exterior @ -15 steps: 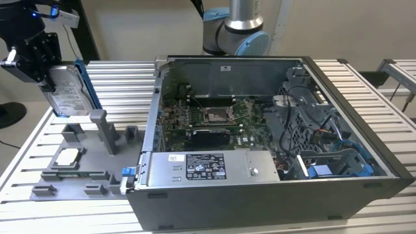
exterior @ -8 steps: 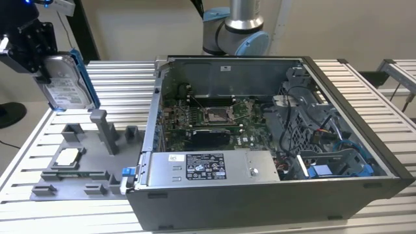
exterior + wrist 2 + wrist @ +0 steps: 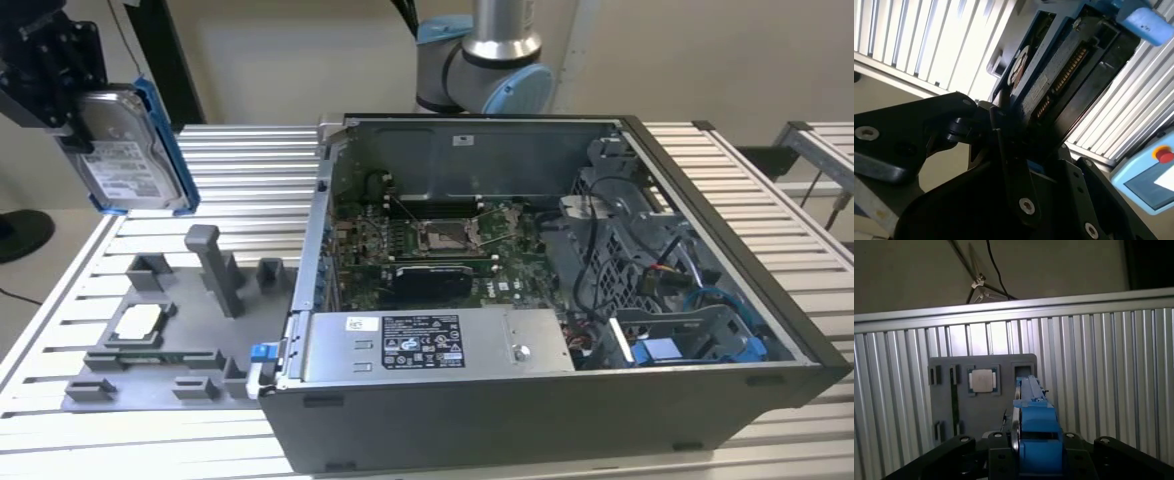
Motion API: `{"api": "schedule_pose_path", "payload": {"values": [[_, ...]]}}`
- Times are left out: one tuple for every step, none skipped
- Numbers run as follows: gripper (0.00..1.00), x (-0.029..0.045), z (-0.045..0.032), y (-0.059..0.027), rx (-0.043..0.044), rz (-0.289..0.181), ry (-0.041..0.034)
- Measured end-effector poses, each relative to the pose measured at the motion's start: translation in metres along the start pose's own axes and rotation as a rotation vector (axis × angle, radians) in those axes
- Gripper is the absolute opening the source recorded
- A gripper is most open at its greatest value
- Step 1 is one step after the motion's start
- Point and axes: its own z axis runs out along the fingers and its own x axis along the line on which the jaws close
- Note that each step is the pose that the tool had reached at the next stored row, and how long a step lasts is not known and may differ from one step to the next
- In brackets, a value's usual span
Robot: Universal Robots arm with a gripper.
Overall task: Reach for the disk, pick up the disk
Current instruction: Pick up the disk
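Robot's claw [image 3: 64, 105] was pinching the disk [image 3: 127, 150], which stood on edge high in the air at the exterior view's left. It was well above the gray tray [image 3: 187, 340] where the small square chip [image 3: 138, 322] lay. I think a good pick-up needed a firm, steady squeeze, so the disk with its blue bracket [image 3: 163, 130] could not slip or swing. White labels sat on the disk and, farther right, on the silver box [image 3: 427, 345] inside the open computer case [image 3: 534, 420], but I could not read their writing.
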Motion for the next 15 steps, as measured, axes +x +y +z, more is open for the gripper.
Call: {"api": "schedule_pose_path", "payload": {"values": [[0.00,0.0000,-0.0032,0.0000,-0.0002,0.000,0.0001],[0.00,-0.0001,-0.0062,0.0001,-0.0001,0.000,0.0000],[0.00,-0.0001,-0.0093,0.0001,0.0000,0.000,0.0000],[0.00,-0.0001,-0.0125,0.0001,0.0000,0.000,0.0000],[0.00,-0.0001,-0.0157,0.0001,-0.0001,0.000,0.0001],[0.00,-0.0002,-0.0189,0.0002,-0.0001,0.000,0.0001],[0.00,-0.0002,-0.0220,0.0002,0.0000,0.000,0.0000],[0.00,-0.0003,-0.0252,0.0002,0.0000,0.000,0.0000],[0.00,-0.0003,-0.0284,0.0003,-0.0002,0.000,0.0001],[0.00,-0.0003,-0.0315,0.0003,-0.0001,0.000,0.0000],[0.00,-0.0004,-0.0349,0.0003,-0.0001,0.000,0.0000],[0.00,-0.0004,-0.0377,0.0004,0.0000,0.000,0.0000],[0.00,-0.0005,-0.0408,0.0004,-0.0001,0.000,0.0001],[0.00,-0.0005,-0.0436,0.0004,-0.0001,0.000,0.0001],[0.00,-0.0005,-0.0464,0.0004,0.0000,0.000,0.0000]]}}
